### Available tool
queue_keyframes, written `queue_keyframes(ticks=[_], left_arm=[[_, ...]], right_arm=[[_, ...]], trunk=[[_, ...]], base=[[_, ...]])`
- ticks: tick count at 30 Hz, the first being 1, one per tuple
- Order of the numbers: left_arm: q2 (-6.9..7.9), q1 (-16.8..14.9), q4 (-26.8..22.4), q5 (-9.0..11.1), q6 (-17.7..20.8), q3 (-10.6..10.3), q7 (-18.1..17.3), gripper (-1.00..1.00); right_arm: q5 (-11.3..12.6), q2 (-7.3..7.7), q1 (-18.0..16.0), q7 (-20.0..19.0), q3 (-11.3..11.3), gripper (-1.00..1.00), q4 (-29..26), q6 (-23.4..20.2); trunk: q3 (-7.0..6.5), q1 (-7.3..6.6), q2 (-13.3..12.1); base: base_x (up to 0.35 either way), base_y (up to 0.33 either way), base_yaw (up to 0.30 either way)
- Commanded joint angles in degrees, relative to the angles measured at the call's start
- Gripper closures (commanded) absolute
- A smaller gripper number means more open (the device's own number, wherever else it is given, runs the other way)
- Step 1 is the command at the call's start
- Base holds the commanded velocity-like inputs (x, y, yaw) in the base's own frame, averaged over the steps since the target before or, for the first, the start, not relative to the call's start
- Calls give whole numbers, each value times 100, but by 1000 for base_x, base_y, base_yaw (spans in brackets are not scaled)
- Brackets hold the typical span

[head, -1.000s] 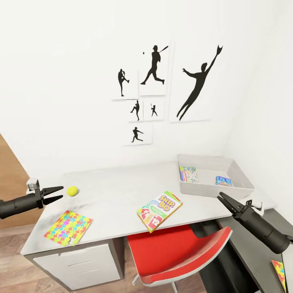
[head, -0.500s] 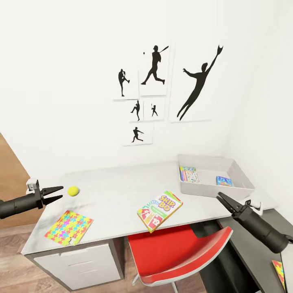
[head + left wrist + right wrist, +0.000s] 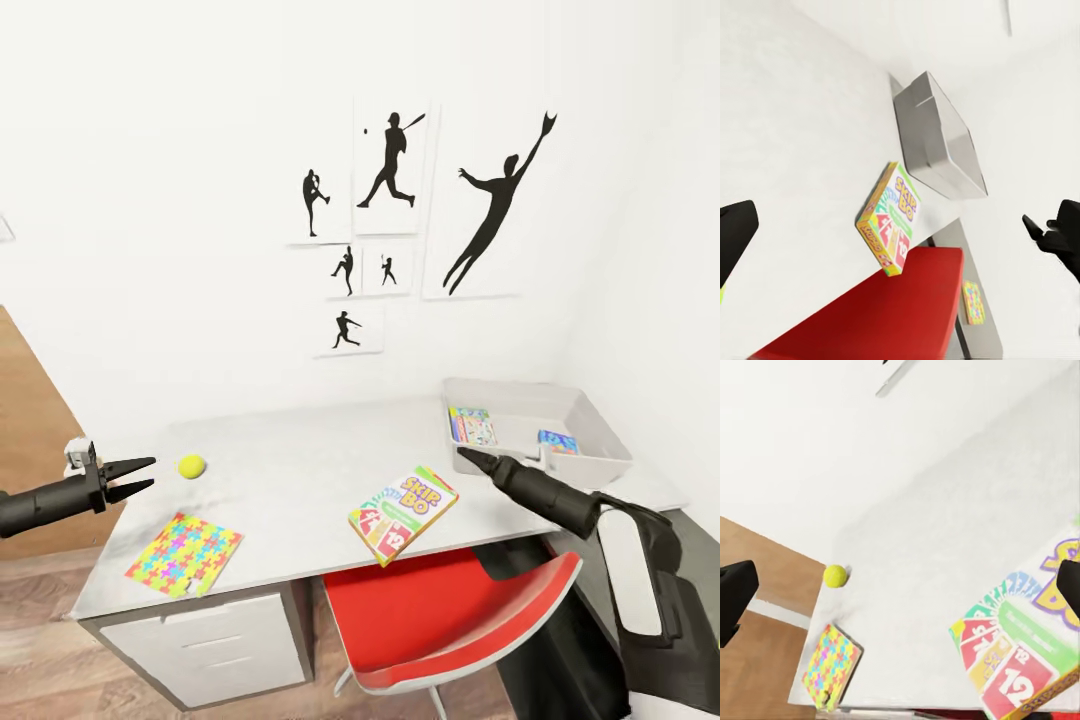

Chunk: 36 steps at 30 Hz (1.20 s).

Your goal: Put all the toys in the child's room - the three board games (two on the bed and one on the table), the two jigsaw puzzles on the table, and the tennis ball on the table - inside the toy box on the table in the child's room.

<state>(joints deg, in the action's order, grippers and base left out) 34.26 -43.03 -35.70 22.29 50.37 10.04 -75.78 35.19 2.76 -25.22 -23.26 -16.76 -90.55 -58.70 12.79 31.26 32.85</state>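
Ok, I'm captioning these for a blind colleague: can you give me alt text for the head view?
A pale table against a white wall holds a tennis ball, a jigsaw puzzle, a Skip-Bo board game jutting over the front edge, and a grey toy box with two games inside. The right gripper reaches above the Skip-Bo box.

Your right wrist camera shows the Skip-Bo box (image 3: 1027,649) overhanging the counter (image 3: 945,540) edge, the tennis ball (image 3: 835,576) near the far end, and a jigsaw puzzle (image 3: 831,665) at its corner.
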Motion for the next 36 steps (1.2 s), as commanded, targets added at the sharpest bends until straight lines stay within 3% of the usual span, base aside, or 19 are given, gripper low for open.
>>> queue_keyframes(ticks=[1, 3, 6, 9, 12, 17, 20, 30, 36], left_arm=[[2, -4, 2, 19, 52, -2, -8, -100], [2, -4, 2, 20, 52, -2, -7, -100], [5, -4, 2, 16, 52, -2, -11, -100], [16, -4, 2, 13, 52, 3, -11, -100], [25, -4, 2, 10, 52, 6, -13, -100], [28, -4, 2, 12, 52, 6, -8, -100], [28, -4, 2, 9, 52, 5, -7, -100], [28, -4, 2, 4, 52, 2, -7, -100], [28, -4, 2, 4, 52, -1, -7, -100]], right_arm=[[-59, -9, -100, 112, 71, -100, 0, -36], [-55, -76, -346, 536, 277, -100, 16, -57], [-70, -294, -715, 1291, 620, -100, 115, -83], [-73, -663, -999, 2572, 1169, -100, 398, -130], [-60, -859, -1115, 3142, 1521, -100, 736, -130], [-82, -942, -1153, 3351, 1927, -100, 865, -94], [-98, -960, -1152, 3373, 2029, -100, 870, -78], [-91, -974, -1152, 3407, 2075, -100, 914, -71], [-127, -966, -1144, 3407, 2067, -100, 930, -71]], trunk=[[10, 1, 9], [10, 1, 9], [10, 1, 9], [10, 1, 9], [10, 1, 9], [10, 1, 9], [10, 1, 9], [13, 1, 9], [15, 1, 9]], base=[[-89, 222, 0], [-95, 241, 0], [-102, 256, 0], [-109, 258, 0], [-107, 234, 0], [-40, 268, 0], [-7, 285, 44], [-1, 289, 231], [0, 173, 54]])
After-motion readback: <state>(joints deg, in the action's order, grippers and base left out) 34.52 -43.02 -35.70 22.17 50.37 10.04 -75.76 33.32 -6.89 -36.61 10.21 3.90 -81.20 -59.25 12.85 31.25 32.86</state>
